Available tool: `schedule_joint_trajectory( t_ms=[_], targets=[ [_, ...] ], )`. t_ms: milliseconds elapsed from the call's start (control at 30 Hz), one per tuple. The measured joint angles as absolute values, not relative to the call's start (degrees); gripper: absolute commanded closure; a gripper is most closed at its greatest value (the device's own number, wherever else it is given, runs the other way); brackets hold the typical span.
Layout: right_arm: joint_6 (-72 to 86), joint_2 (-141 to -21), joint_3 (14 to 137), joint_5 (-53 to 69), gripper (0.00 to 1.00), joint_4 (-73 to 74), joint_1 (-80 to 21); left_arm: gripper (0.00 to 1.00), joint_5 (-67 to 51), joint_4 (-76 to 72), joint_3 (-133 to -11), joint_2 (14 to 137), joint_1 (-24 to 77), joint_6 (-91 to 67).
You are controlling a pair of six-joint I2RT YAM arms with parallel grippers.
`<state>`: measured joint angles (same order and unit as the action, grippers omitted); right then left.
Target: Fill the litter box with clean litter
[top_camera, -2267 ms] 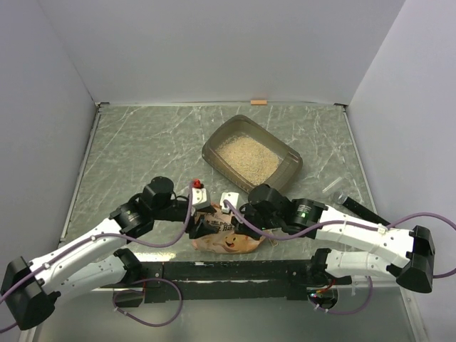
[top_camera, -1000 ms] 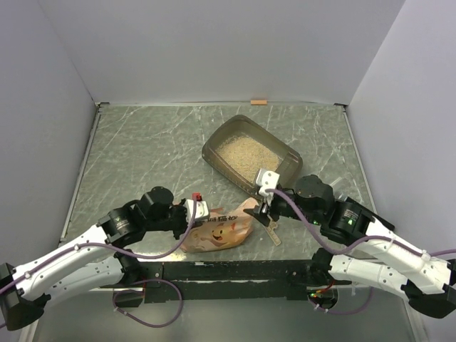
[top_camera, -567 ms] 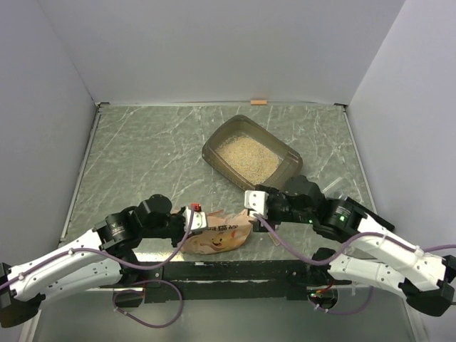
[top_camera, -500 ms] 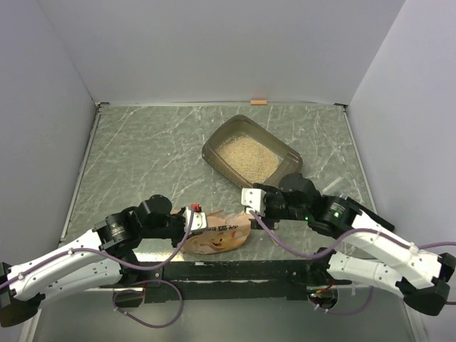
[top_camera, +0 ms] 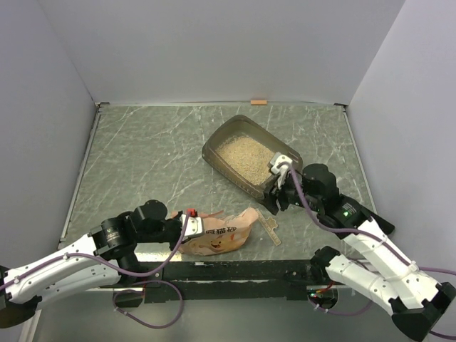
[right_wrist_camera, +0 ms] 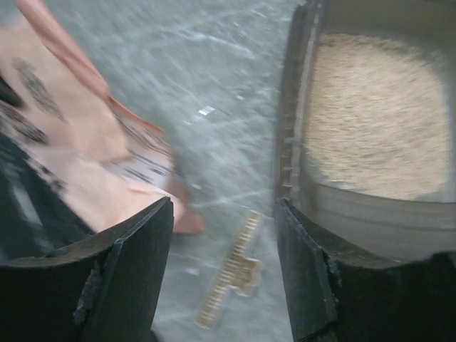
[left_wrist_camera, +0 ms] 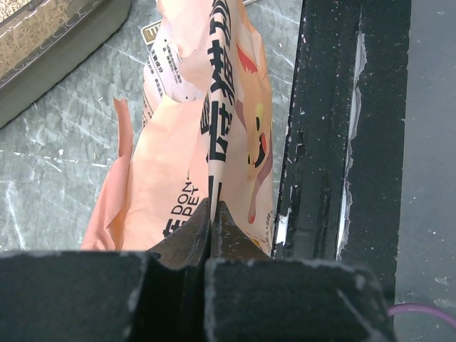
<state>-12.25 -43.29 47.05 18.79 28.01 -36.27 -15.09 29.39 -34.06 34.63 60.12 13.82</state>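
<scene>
Top external view: left gripper (top_camera: 187,226) is clamped on the orange bag (top_camera: 222,235), whose long axis runs rightward, its free end, probably the mouth, nearest the right gripper (top_camera: 273,201), jaws apart and empty, beside the litter box (top_camera: 211,152) holding clean litter (top_camera: 244,154).

Clean litter (top_camera: 245,151) in litter box (top_camera: 231,175), bag (top_camera: 217,235) before it (strip (top_camera: 271,229) just right)

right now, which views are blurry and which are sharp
Right wrist view: smeared all over, the orange bag and the tan strip most, the litter box soft. Left wrist view: crisp print on the bag. Top external view: sharp, evenly lit, only faint shadows.
</scene>
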Motion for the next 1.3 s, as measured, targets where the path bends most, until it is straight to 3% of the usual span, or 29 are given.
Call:
schedule_joint_trajectory(
  t_ms=[167,367,1033,1133,1233,1267,1300],
  targets=[
    [2.42,-45.28,47.35,23.35,0.46,26.81,-35.68,0.99,-15.09,29.28,-33.98,34.59,60.27,13.85],
    [13.37,-51.03,47.62,26.15,0.47,27.42,-35.51,0.99,-15.14,29.21,-33.98,34.59,60.31,13.89],
    [21.91,-48.97,38.35,30.41,0.45,26.24,-33.32,0.99,-16.16,28.23,-34.0,36.71,60.36,14.11],
    [22.5,-48.86,38.17,32.32,0.51,25.65,-33.32,0.99,-16.16,28.23,-34.0,36.71,60.36,14.09],
    [23.03,-48.84,38.09,33.61,0.69,24.4,-33.32,0.99,-16.14,28.21,-34.0,36.64,60.36,14.09],
    [23.09,-48.84,37.95,33.78,0.84,23.94,-33.32,0.99,-16.14,28.23,-34.0,36.6,60.36,14.09],
    [23.31,-48.77,37.71,34.04,0.92,23.38,-33.32,0.99,-16.12,28.23,-34.0,36.58,60.36,14.09]
  ],
)
